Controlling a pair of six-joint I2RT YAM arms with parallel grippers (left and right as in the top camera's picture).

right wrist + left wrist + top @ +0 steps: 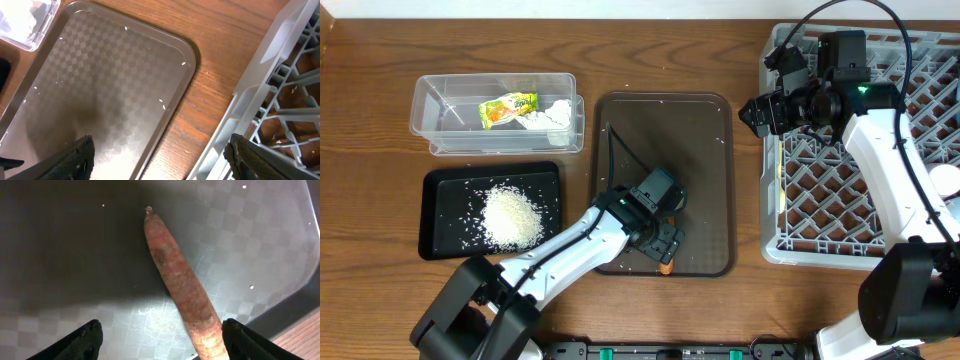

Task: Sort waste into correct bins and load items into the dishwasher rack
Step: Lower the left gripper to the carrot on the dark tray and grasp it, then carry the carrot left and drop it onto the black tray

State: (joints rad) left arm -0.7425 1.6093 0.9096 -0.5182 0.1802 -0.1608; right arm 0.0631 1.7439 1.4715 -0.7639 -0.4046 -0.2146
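Note:
An orange carrot stick (180, 285) lies on the dark brown serving tray (700, 130) near its front edge; it also shows in the overhead view (666, 267). My left gripper (160, 330) is open just above it, with the stick between the fingers, closer to the right one. The clear tub (440, 115) holds the yellow-green wrapper (508, 108) and white tissue (555, 115). The black tray (440, 185) holds a pile of rice (512, 218). My right gripper (160, 150) is open and empty over the left edge of the grey rack (800, 180). White dishes show at the rack's right edge.
A few loose rice grains lie on the brown tray (100, 90). A strip of wooden table (215, 110) separates the tray from the rack wall (265, 90). The right arm stretches across the rack.

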